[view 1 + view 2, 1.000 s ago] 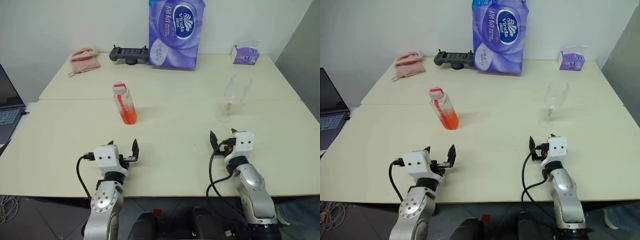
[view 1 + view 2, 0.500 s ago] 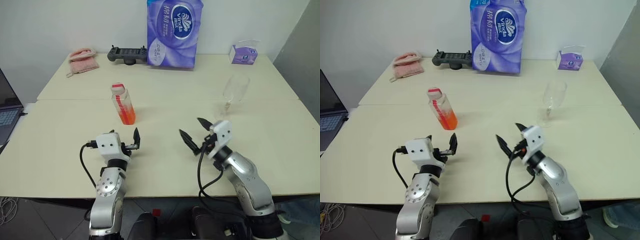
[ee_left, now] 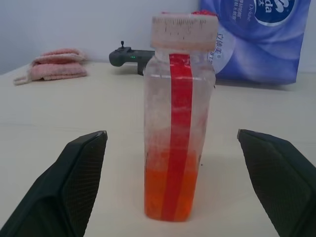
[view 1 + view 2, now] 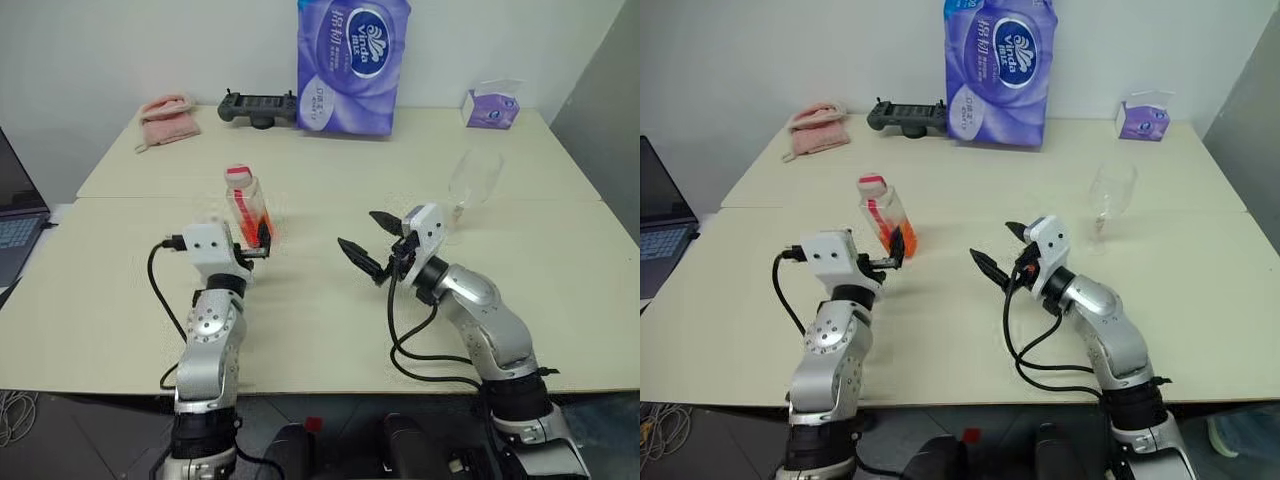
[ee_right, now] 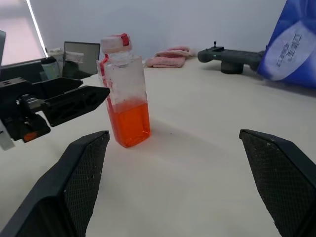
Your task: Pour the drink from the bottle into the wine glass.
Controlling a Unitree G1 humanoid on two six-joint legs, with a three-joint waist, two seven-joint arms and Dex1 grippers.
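Head camera: small clear plastic bottle [image 4: 249, 205] upright left of the bench [image 4: 330, 330] middle, just on the near side of the seam between its two tops. Whitish cap with red on top, red-and-white label strip down the side, orange-red drink [image 4: 256, 228] filling only the bottom part. Left gripper [image 4: 252, 240] just in front of the bottle, fingers spread wide, nothing held. Right gripper [image 4: 368, 243] near the bench centre, turned toward the bottle, fingers wide apart and empty. Clear stemmed wine glass [image 4: 468, 186] upright toward the right edge, well apart from the bottle, empty. Along the far edge: pink cloth [image 4: 165, 119], black controller [image 4: 258, 108], purple tissue-roll pack [image 4: 350, 66], small purple tissue box [image 4: 490, 108]. Laptop [image 4: 18, 210] off the left edge.

Left wrist camera: bottle [image 3: 179, 118] centred between the two black fingers [image 3: 74, 182], clear of both; ribbed cap, red strip running full height, liquid up to roughly a third.

Right wrist camera: bottle [image 5: 124, 98] beyond the spread fingers [image 5: 74, 182], left gripper's finger [image 5: 69, 101] close beside it.
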